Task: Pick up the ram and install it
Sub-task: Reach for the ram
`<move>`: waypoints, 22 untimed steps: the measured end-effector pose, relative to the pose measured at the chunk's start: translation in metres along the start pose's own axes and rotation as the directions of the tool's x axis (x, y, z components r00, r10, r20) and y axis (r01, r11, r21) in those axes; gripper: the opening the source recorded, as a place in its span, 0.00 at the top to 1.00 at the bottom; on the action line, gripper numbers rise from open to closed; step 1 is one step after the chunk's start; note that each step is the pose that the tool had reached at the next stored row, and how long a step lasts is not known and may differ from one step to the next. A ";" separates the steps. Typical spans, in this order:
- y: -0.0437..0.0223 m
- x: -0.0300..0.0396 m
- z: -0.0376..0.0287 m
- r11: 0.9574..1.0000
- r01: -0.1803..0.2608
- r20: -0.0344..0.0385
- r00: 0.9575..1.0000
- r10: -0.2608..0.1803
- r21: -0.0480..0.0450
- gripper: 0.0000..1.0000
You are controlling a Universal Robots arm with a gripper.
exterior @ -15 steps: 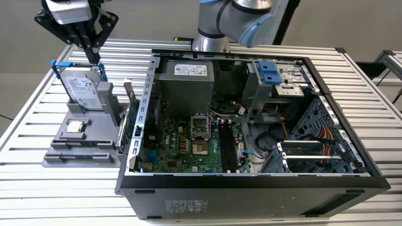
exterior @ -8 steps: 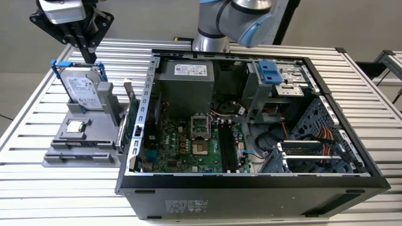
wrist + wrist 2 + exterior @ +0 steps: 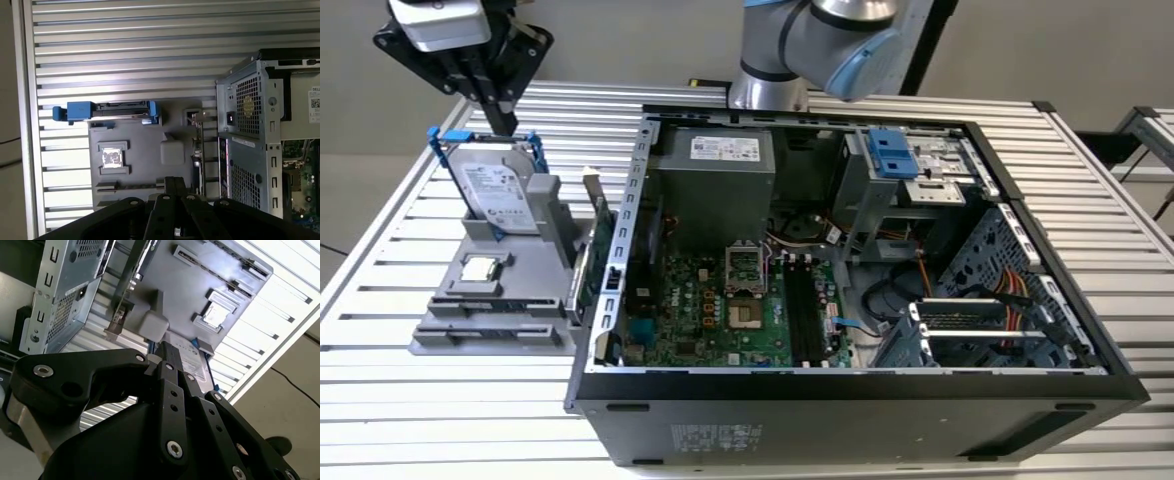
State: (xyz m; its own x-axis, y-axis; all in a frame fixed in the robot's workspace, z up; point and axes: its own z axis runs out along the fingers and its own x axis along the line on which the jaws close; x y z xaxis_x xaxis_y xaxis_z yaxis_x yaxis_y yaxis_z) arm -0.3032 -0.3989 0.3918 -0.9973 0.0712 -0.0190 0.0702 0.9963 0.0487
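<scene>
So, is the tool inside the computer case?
No, the tool hangs above the hard drive, outside the case at the exterior view's left.

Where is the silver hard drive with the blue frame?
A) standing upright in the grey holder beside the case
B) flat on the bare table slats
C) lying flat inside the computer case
A: the hard drive stands upright in the grey holder, outside the computer case.

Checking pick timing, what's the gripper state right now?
Gripper: closed, holding nothing, above the hard drive.
</scene>
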 end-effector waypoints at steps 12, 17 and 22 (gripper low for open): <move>-0.0009 0.0115 0.0022 1.000 0.000 0.000 1.000 0.000 0.000 1.00; -0.0013 0.0167 0.0031 1.000 0.000 0.000 1.000 0.000 0.000 1.00; -0.0017 0.0208 0.0041 1.000 0.000 0.000 1.000 0.000 0.000 1.00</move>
State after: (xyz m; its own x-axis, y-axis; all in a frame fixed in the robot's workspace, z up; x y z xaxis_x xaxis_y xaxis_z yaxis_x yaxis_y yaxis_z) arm -0.3240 -0.3989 0.3872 -0.9973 0.0711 -0.0193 0.0701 0.9963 0.0488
